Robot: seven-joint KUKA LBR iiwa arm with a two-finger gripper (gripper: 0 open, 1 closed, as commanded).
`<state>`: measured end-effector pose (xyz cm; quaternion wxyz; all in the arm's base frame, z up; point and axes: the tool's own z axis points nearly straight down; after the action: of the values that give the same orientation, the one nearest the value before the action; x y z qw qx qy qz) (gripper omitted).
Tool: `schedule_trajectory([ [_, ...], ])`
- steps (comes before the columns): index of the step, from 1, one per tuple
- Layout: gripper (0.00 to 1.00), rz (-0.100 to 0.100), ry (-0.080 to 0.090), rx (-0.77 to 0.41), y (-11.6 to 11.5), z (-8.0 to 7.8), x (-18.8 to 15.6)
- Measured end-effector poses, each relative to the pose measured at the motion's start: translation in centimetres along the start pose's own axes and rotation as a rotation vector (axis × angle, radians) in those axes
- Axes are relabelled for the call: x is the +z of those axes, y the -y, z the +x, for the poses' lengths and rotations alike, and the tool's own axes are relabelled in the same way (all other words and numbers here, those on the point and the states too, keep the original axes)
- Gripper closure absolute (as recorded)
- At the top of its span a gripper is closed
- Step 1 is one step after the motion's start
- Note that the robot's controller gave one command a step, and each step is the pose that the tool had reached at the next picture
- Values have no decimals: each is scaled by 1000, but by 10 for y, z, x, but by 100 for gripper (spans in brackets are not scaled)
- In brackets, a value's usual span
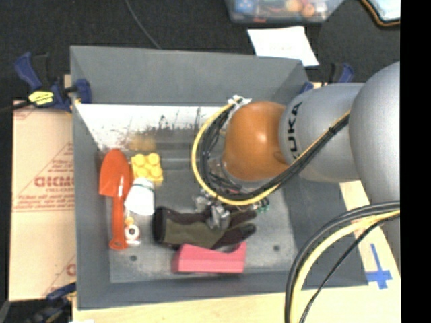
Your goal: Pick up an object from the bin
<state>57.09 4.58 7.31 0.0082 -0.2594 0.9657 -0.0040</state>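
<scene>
Jaws seen low over dark brown soft thing [182,231] at front middle of bin [84,234], partly hidden under orange wrist cover [252,140]; how far open cannot be told. Pink block [210,260] touching it in front. White bottle [140,199], yellow block [147,167], orange scoop [114,180] to left.

Toy heap [145,194] left, bare floor [273,244] right
</scene>
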Motion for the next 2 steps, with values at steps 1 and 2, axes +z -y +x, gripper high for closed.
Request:
schedule_trajectory([
  [1, 100, 0, 0, 0, 0, 0, 0],
  [2, 100, 0, -2, 3, 1, 1, -27],
])
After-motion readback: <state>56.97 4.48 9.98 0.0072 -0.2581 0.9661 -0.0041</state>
